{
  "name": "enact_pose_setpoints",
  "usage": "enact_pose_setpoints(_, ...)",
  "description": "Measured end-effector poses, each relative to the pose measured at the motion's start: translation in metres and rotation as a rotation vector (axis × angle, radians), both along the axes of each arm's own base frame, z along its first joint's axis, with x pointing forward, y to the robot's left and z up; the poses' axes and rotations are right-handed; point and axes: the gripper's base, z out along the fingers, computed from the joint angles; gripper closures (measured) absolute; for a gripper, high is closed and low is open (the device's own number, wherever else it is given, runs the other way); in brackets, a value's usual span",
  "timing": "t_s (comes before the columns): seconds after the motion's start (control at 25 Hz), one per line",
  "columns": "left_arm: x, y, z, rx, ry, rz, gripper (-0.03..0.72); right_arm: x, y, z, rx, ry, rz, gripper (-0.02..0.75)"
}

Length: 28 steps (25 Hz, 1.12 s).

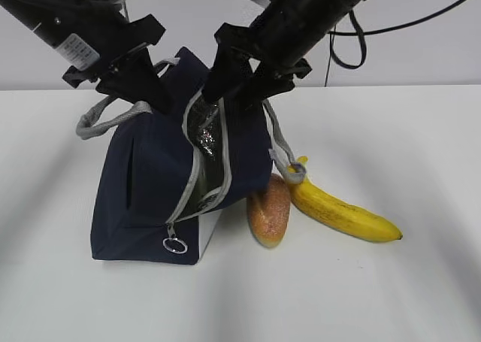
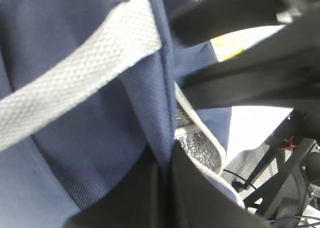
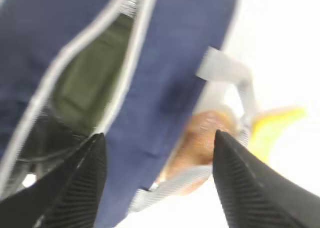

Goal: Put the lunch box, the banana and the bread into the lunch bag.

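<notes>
The navy lunch bag [image 1: 150,184] stands tilted on the white table with its zipper opening gaping. A pale grey-green surface [image 3: 90,82] shows inside the opening and looks like the lunch box. My left gripper [image 1: 158,98] is shut on a fold of the bag's top fabric [image 2: 165,112]. My right gripper [image 1: 234,105] hangs open over the bag's right flap, one finger at the opening and one outside it, with nothing in it [image 3: 159,138]. The bread [image 1: 269,210] lies against the bag's right side. Beside it to the right lies the banana [image 1: 342,213].
One grey webbing handle [image 1: 98,120] loops out to the left. The other [image 1: 282,150] drapes down onto the banana's stem. The metal ring pull [image 1: 175,245] hangs at the bag's front bottom corner. White table [image 1: 391,297] surrounds everything.
</notes>
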Motion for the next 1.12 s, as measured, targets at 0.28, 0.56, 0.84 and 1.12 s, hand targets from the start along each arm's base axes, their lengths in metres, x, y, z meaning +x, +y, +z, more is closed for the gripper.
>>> enact_pose_setpoints(0.28,0.0,0.002,-0.001,0.026,-0.007,-0.004,0.69,-0.008,-0.022,0.027,-0.198,-0.11,-0.051,0.246)
enact_pose_setpoints(0.56,0.001,0.006,-0.004,0.079,-0.021,-0.012,0.69,-0.009,-0.028,0.013,-0.279,-0.087,-0.061,0.246)
enact_pose_setpoints(0.84,0.003,0.019,-0.01,0.232,-0.025,0.028,0.69,-0.009,-0.039,-0.003,-0.407,-0.076,-0.065,0.246)
enact_pose_setpoints(1.12,0.004,0.02,-0.011,0.253,-0.024,0.038,0.69,-0.02,-0.058,-0.046,-0.617,0.001,-0.007,0.246)
